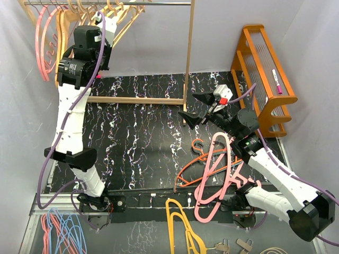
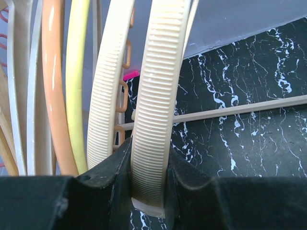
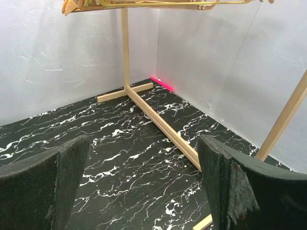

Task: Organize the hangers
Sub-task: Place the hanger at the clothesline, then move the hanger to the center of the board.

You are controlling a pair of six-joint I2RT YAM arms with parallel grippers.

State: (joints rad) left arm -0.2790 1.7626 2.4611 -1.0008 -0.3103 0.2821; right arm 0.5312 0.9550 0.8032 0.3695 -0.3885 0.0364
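Observation:
Several hangers, pink, tan and orange, hang on the rack's rail at the top left. My left gripper is raised among them. In the left wrist view my left gripper is shut on the arm of a cream ribbed hanger. Beside it hang a second cream ribbed hanger, a yellow one and a salmon one. A loose pile of pink and orange hangers lies on the black mat at the right. My right gripper hovers open above the mat, nothing between its fingers.
The wooden rack has a top rail, a post and a base bar. An orange wooden shelf stands at the back right. A mustard-yellow hanger lies past the mat's front edge. A blue-and-pink bunch lies at the front left.

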